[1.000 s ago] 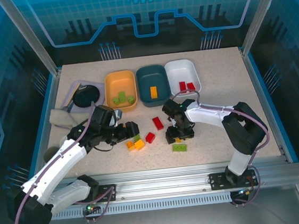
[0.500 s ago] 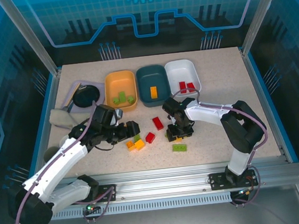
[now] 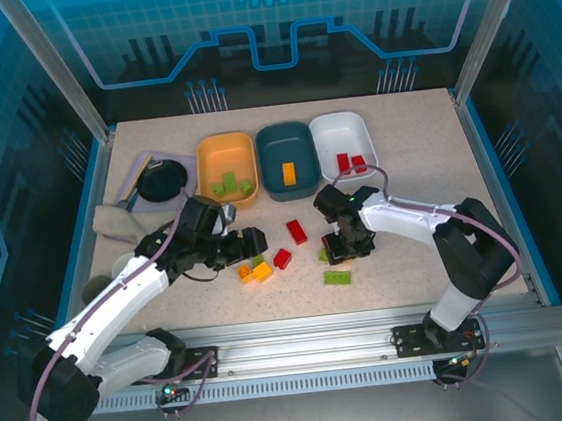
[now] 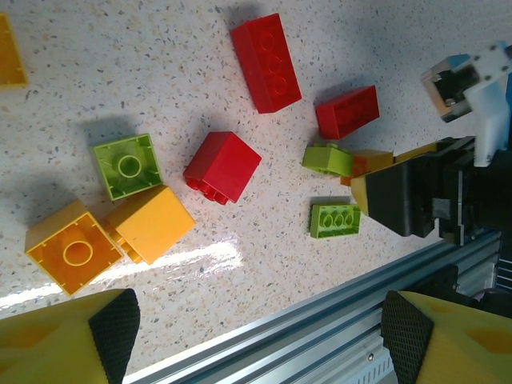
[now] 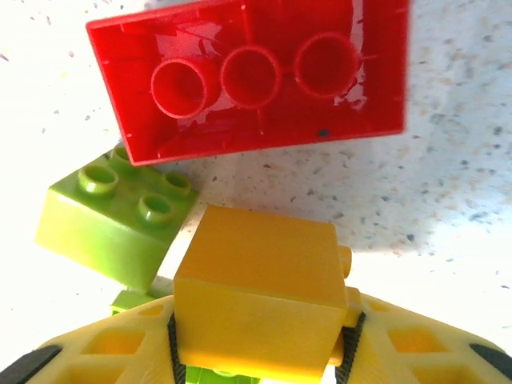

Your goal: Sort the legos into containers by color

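Right end effector [image 5: 262, 346] grips yellow lego [image 5: 260, 292]; left end effector [image 4: 260, 322] spread open.

Overhead light is bright and even in the top view, with short soft shadows on the table [image 3: 405, 147]. In the left wrist view a white glare streak crosses the table beside the yellow brick [image 4: 150, 224]. In the right wrist view the table washes out white left of the orange brick [image 5: 260, 296].

Three tubs [image 3: 284, 135] holding green, orange, red legos [image 3: 230, 185], yellow brick [image 5: 256, 296] in fingers [image 5: 416, 336], others loose
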Robot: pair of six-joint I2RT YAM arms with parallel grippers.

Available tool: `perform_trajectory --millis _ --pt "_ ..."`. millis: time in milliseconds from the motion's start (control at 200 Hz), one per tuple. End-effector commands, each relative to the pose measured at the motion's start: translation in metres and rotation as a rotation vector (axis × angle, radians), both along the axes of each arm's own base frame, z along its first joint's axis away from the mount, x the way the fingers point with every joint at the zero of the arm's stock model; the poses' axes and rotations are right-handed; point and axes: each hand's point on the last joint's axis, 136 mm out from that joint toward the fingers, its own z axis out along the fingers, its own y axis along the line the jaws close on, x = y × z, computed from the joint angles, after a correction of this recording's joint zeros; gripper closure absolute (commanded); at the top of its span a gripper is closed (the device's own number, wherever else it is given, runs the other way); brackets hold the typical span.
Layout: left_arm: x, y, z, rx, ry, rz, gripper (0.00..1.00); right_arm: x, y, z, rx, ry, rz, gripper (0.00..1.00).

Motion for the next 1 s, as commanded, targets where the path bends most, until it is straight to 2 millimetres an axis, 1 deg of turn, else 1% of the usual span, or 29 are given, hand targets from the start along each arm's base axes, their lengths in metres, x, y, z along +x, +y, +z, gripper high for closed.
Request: perform_trajectory --millis 0,155,225,300,360,395,455,520,545,575,605,620,710,775,890,995 --pt "0.005 -0.014 0.013 -0.042 -0.018 -0.024 0.17 0.003 -0.014 0.013 -0.015 -0.032 -0.043 0.58" --pt "0.010 -0.021 0.014 -0.051 -0.016 -0.029 0.17 0.006 -0.017 0.023 -0.015 -0.048 -0.041 0.61" --pt "0.015 -0.024 0.020 -0.064 -0.025 -0.019 0.17 0.013 -0.012 0.039 -0.003 -0.089 -0.024 0.62" --pt "0.021 -0.027 0.032 -0.075 -0.040 -0.011 0.17 0.029 0.000 0.065 0.022 -0.155 0.012 0.62" --pt "0.028 -0.029 0.041 -0.081 -0.055 -0.002 0.17 0.047 0.019 0.086 0.047 -0.210 0.051 0.62" --pt "0.033 -0.031 0.046 -0.081 -0.061 0.005 0.17 0.058 0.031 0.095 0.063 -0.233 0.069 0.62" --pt "0.042 -0.031 0.052 -0.074 -0.061 0.021 0.17 0.075 0.048 0.103 0.076 -0.250 0.088 0.62" --pt "0.054 -0.029 0.058 -0.069 -0.068 0.049 0.17 0.095 0.064 0.106 0.091 -0.264 0.093 0.62" --pt "0.060 -0.026 0.059 -0.066 -0.068 0.067 0.17 0.102 0.069 0.103 0.091 -0.261 0.096 0.62" --pt "0.067 -0.023 0.061 -0.066 -0.069 0.091 0.17 0.114 0.076 0.105 0.098 -0.273 0.094 0.62" --pt "0.074 -0.020 0.062 -0.069 -0.069 0.111 0.17 0.123 0.082 0.101 0.093 -0.273 0.098 0.62" --pt "0.078 -0.019 0.062 -0.069 -0.069 0.119 0.17 0.129 0.085 0.103 0.097 -0.283 0.099 0.62" --pt "0.098 -0.009 0.066 -0.063 -0.077 0.175 0.17 0.159 0.100 0.096 0.098 -0.288 0.095 0.62" --pt "0.110 -0.002 0.070 -0.060 -0.091 0.206 0.17 0.178 0.114 0.090 0.135 -0.284 0.094 0.62" --pt "0.122 0.009 0.069 -0.060 -0.090 0.250 0.17 0.208 0.135 0.082 0.203 -0.296 0.137 0.62" --pt "0.125 0.015 0.067 -0.069 -0.086 0.271 0.17 0.226 0.148 0.075 0.279 -0.286 0.210 0.64"
